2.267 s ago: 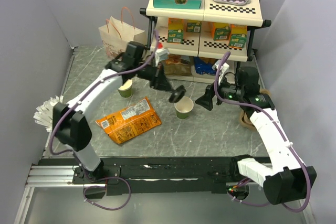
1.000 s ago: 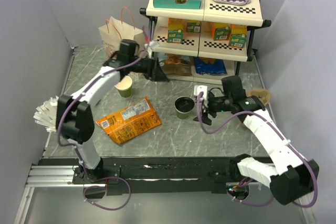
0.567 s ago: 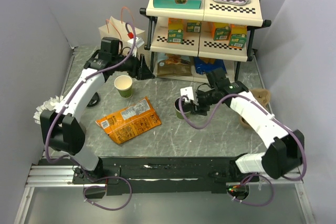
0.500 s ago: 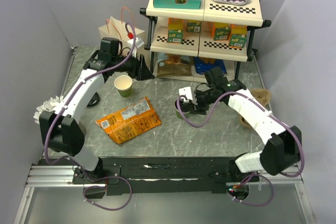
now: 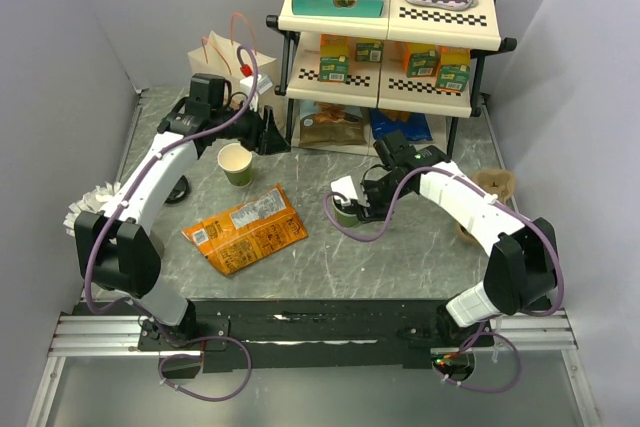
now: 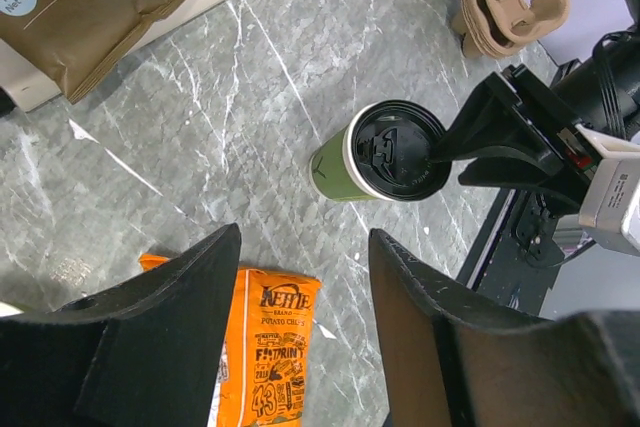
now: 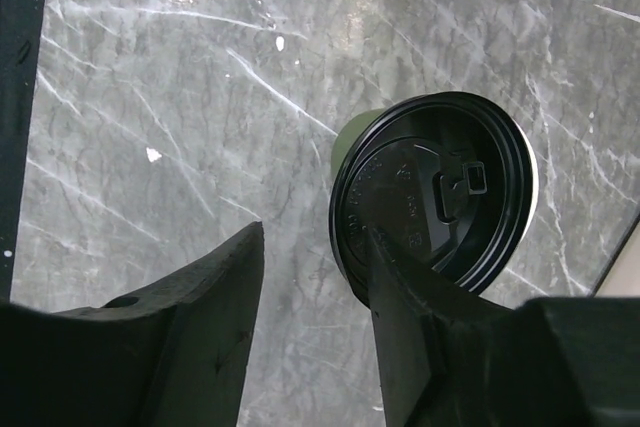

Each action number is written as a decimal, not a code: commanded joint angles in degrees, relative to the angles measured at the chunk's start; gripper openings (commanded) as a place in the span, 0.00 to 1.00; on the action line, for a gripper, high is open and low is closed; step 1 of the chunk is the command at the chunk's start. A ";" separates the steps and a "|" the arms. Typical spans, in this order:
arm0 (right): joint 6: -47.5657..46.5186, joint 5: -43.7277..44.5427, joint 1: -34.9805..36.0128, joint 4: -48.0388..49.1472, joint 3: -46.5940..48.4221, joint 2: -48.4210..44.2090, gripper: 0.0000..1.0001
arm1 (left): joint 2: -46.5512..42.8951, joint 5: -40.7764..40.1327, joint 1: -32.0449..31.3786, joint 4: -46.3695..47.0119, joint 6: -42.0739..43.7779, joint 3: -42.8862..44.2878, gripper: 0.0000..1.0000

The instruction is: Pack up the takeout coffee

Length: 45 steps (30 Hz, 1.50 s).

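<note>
A chip bag (image 5: 245, 230) lies near a lidless cup (image 5: 236, 162).

Jaws apart, the right gripper (image 7: 310, 237) sits at the rim of the small dark green paper cup with black plastic lid (image 6: 395, 147); the left gripper (image 6: 300, 247), jaws spread, hangs well left of it.

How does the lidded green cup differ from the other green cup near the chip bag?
The lidded cup wears a black plastic lid; the open cup has none and shows a cream inside. The lidded cup stands mid-table, the open cup farther left near the paper bag. Both are small, green and upright.
</note>
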 commanded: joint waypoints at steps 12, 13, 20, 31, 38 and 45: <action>-1.34 0.94 1.78 -0.08 2.94 0.79 0.25 | -1.07 0.56 0.57 1.15 0.39 -0.11 0.59; -0.82 0.77 1.69 -0.16 3.20 0.70 0.24 | -1.07 0.56 0.57 1.15 0.39 -0.29 0.59; 0.85 0.42 1.87 -0.42 4.87 0.35 0.08 | -1.25 0.73 0.65 1.76 0.66 -0.90 0.59; 28.95 -16.08 -0.50 -2.63 15.59 -0.88 0.00 | -5.10 0.56 -0.39 4.82 7.76 -6.52 0.61; 60.59 -39.03 -10.42 15.10 9.21 -1.15 0.00 | -14.94 -8.38 -6.28 15.19 10.23 -17.15 0.63; 114.85 -46.88 -18.17 75.21 -7.92 -2.55 0.00 | -11.18 -26.02 -13.85 13.63 15.15 -12.08 0.65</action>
